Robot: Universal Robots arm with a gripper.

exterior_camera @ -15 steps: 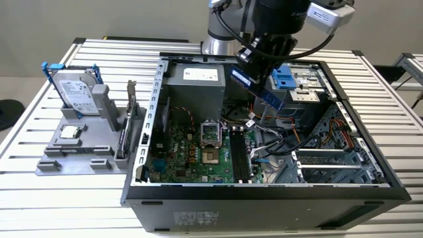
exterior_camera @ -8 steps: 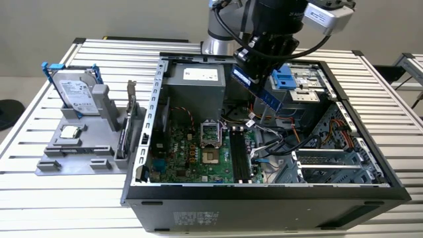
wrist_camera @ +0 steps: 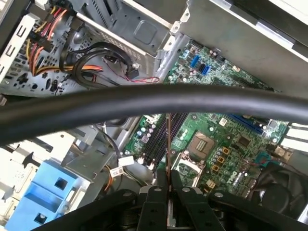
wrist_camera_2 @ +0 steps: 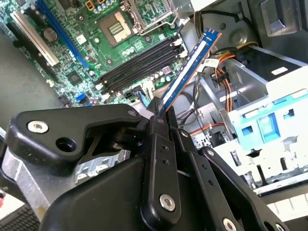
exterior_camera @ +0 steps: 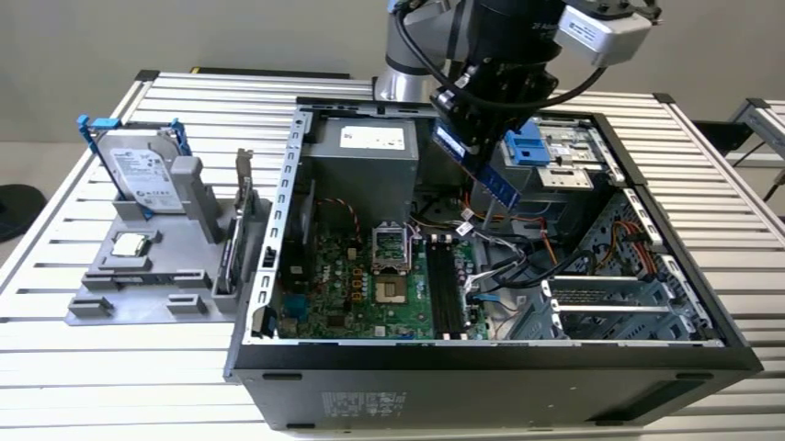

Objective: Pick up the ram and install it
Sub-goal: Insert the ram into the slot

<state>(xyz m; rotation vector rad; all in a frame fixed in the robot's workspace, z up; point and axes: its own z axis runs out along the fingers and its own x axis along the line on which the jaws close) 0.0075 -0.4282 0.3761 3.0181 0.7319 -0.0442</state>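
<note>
— As the arm (exterior_camera: 415, 46) hangs over the open computer case (exterior_camera: 491, 367), where is the ram?

— In the air, over the case's opening. The fingers (wrist_camera_2: 158, 137) are closed on the ram (wrist_camera_2: 192, 62) near its middle, pinching it flat between them. In the first wrist view the ram (wrist_camera: 168, 144) shows edge-on between the fingers (wrist_camera: 155, 199).

— And in the exterior view?

— There the ram (exterior_camera: 497, 179) is tilted, its lower end pointing toward five o'clock. It hangs at about one o'clock from the black memory slots (exterior_camera: 444, 294) on the green motherboard (exterior_camera: 356, 285), apart from them.

— What does the case stand on?

— A worktop (exterior_camera: 184, 96) of pale metal slats. At nine o'clock from the case a grey fixture (exterior_camera: 147, 294) rests on the slats. A hard drive (exterior_camera: 138, 175) stands leaning in it, and a small square chip (exterior_camera: 129, 244) lies flat at six o'clock from the drive.

— And the room?

— A plain beige wall (exterior_camera: 184, 32) runs behind the worktop at twelve o'clock. At three o'clock the corner of a second slatted surface (exterior_camera: 763, 124) stands apart from the worktop, across a gap.
</note>
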